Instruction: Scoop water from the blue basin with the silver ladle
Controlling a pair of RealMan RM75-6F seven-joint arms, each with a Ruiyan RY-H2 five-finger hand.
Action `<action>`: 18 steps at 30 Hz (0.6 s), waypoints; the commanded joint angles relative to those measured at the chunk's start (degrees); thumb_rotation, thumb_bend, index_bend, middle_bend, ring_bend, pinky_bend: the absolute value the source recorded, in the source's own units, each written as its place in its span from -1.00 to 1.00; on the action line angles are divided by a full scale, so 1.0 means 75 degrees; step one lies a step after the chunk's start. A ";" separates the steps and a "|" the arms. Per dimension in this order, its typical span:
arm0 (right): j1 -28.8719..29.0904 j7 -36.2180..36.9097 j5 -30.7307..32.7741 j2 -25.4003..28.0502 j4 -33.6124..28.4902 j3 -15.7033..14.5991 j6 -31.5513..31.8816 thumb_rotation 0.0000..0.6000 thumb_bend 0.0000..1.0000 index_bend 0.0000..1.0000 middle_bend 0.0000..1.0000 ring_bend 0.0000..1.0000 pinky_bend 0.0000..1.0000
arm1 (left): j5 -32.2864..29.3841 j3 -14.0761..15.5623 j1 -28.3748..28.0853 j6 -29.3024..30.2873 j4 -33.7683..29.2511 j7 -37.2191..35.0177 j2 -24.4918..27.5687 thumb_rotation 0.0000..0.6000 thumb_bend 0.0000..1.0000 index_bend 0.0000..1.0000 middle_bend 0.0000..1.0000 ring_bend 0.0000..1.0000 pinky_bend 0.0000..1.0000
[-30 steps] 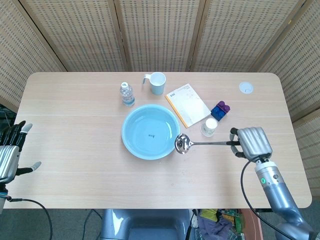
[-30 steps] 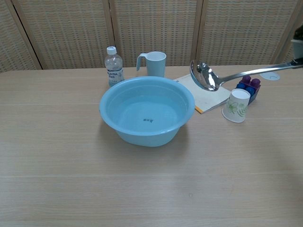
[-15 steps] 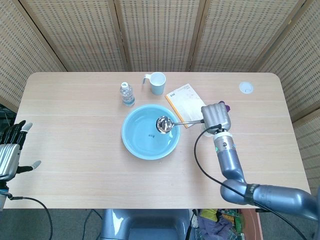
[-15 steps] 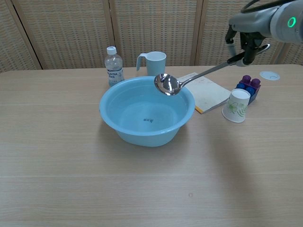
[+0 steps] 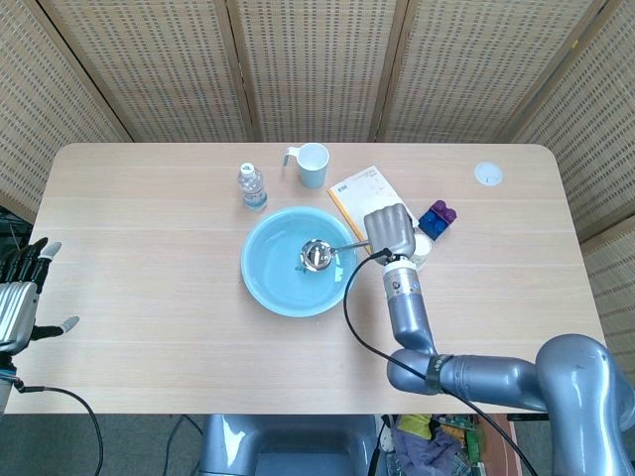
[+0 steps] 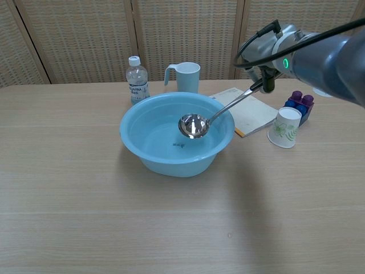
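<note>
Since half a second ago the right hand [image 5: 391, 232] has come further toward the middle of the tabletop [image 5: 149, 297], and the ladle [image 5: 327, 251] it carries has dropped from above the basin's right rim to inside the basin [image 5: 273, 288], its bowl now low over the water near the centre. The hand grips the handle's far end; in the head view only its back shows, so how the fingers wrap the handle cannot be made out, and in the chest view the fingers show on the handle below the arm's wrist, the arm cut off at the frame's right edge. Whether the ladle bowl touches the water cannot be told. The ladle's long axis runs from the bowl at lower left up to the handle at upper right, slanting across the basin's right rim, with the bowl's open side up. The left hand [image 5: 22, 297] sits at the left edge of the head view, off the tabletop, fingers apart and holding nothing, partly cut off by the frame. Behind the basin stand a bottle [image 5: 252, 186] and a mug [image 5: 312, 165]; a booklet [image 5: 359, 193] lies to the right, partly covered by the right hand, which also hides part of the paper cup [image 6: 284, 127] in the head view.
</note>
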 commanded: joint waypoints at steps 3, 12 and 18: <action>0.0313 -0.0811 -0.0047 -0.0681 0.0645 -0.0403 0.0264 1.00 0.93 0.62 0.85 1.00 1.00 | -0.0024 0.0000 -0.0013 -0.0031 0.0021 -0.0057 0.0017 1.00 -1.00 -1.00 -1.00 -1.00 -1.00; 0.0485 -0.1755 -0.0438 -0.1364 0.1330 -0.0801 0.0543 1.00 0.95 0.62 0.86 1.00 1.00 | -0.0075 0.0026 -0.0057 -0.0137 0.0070 -0.0092 0.0007 1.00 -1.00 -1.00 -1.00 -1.00 -1.00; 0.0463 -0.2018 -0.0516 -0.1713 0.1619 -0.0826 0.0537 1.00 0.95 0.63 0.87 1.00 1.00 | -0.0105 0.0021 -0.0077 -0.0164 0.0092 -0.0115 0.0010 1.00 -1.00 -1.00 -1.00 -1.00 -1.00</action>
